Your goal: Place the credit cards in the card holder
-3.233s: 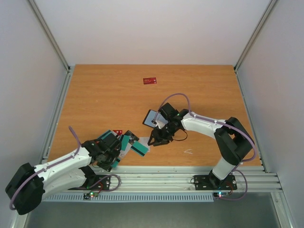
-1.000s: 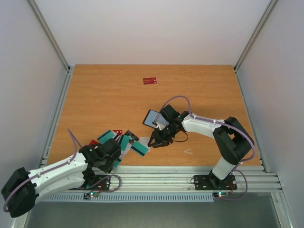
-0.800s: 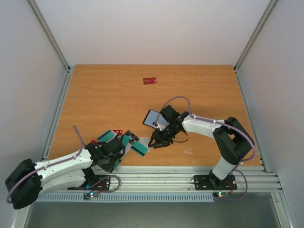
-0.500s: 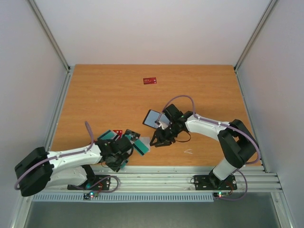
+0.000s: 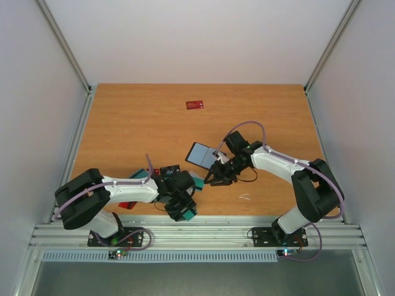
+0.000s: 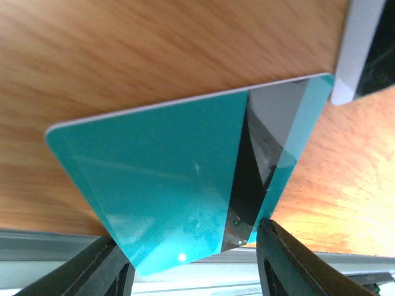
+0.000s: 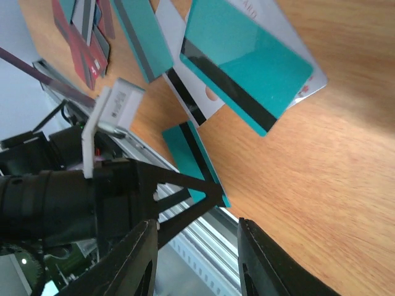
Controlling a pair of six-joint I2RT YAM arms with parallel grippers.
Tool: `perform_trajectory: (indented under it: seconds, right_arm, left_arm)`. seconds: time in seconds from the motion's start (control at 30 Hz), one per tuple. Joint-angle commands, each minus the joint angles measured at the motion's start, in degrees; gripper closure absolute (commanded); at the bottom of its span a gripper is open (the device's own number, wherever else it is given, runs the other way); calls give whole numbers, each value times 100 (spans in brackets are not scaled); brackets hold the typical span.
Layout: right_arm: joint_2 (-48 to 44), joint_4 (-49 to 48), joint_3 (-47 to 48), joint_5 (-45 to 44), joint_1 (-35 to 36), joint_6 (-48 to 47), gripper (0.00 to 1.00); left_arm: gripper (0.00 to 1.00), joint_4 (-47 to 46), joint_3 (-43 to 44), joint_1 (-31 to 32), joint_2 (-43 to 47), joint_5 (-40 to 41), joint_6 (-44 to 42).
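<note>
My left gripper (image 5: 184,208) is shut on a teal credit card (image 5: 188,214) with a dark stripe and holds it low over the table's front edge. The left wrist view shows that card (image 6: 160,172) spanning between both fingers of the left gripper (image 6: 190,237). My right gripper (image 5: 212,179) is open and empty, just right of the card pile (image 5: 139,175). The card holder (image 5: 199,154) lies open with its pale inside up, just behind the right gripper. The right wrist view shows the held card (image 7: 191,157) beyond its own open gripper (image 7: 196,225), and loose cards (image 7: 247,61) on the table.
A lone red card (image 5: 195,105) lies far back near the middle. The metal rail (image 5: 203,231) runs along the front edge, just under the left gripper. A small white scrap (image 5: 245,197) lies right of the grippers. Grey walls close in the table.
My left arm has swung right from the card pile to the front middle, carrying the teal card. My right gripper has shifted slightly right and stays open.
</note>
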State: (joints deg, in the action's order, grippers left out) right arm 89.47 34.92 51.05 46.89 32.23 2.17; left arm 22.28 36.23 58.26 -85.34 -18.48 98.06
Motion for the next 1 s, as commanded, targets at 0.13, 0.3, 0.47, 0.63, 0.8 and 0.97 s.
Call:
perform_trajectory:
  seconds: [0.13,0.3,0.47,0.63,0.8,0.97]
  right_arm:
    - [-343,358,-154,128,-524,-326,63]
    - [-482,266,-318,548,-752,31,63]
    - [-653,272,-526,708,-753,177,62]
    - [-607,-29,-860,1048,-753,320,61]
    - [-568,5,-960,1095,-751,228,60]
    - [-483,-146,-1035,1062,-753,319,60]
  left_arm:
    - [61,-830,641,-122,-315,922,-1310]
    - [61,-330,866,-169,17,994,-1828]
    - [62,7,990,-183,273,950,-2478]
    - [66,4,883,-183,413,1050,-2818]
    - [68,-275,689,-183,304,1059,-2870]
    - [69,-342,814,-183,-34,967,-2997]
